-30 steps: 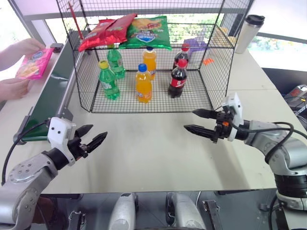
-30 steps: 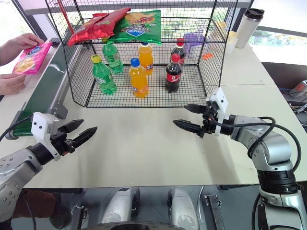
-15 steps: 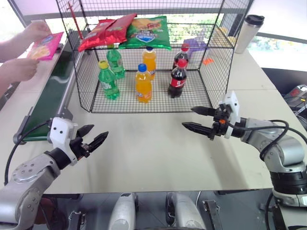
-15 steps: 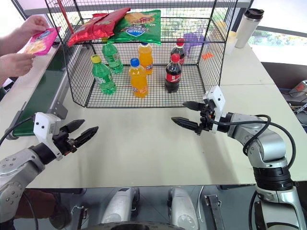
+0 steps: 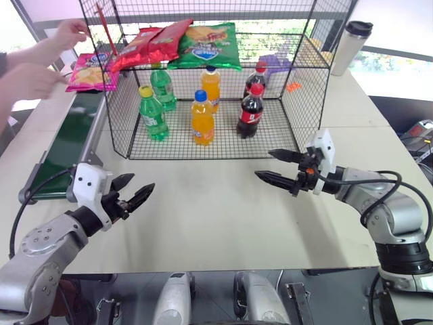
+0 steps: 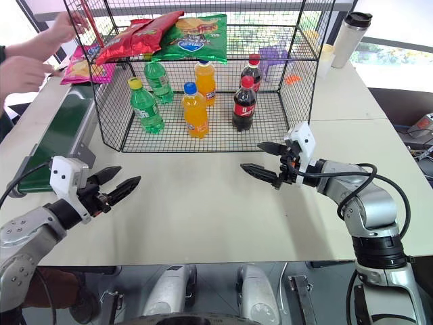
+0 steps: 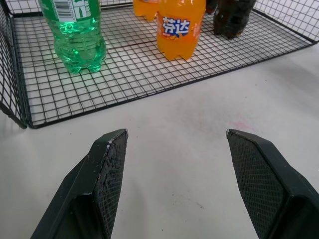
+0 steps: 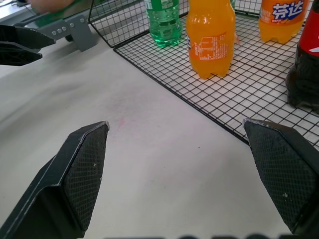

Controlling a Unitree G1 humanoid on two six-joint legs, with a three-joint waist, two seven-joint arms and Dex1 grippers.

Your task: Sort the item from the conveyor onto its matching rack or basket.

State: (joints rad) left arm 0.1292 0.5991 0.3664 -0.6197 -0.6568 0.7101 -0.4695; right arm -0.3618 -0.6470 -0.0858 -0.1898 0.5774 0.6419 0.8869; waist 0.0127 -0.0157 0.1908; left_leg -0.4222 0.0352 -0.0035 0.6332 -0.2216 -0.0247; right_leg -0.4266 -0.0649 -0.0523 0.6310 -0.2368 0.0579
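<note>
pink snack bag (image 5: 92, 70) on conveyor (image 5: 64, 145) at 10 o'clock, person's hands (image 5: 35, 80) near, left gripper (image 5: 132, 192) and right gripper (image 5: 280, 168) fingers released over table (image 5: 223, 217)

place: lab | evidence: conveyor (image 5: 67, 139); wire cage (image 5: 203, 81) on table (image 5: 223, 217)

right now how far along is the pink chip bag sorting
Barely begun. Done: a person's hand has the pink snack bag at the far end of the conveyor. In hand: nothing; the left gripper and right gripper both hover open over the table. Left: pick up the bag and put it on the wire rack, probably the upper shelf beside the red snack bags and the green one.
</note>
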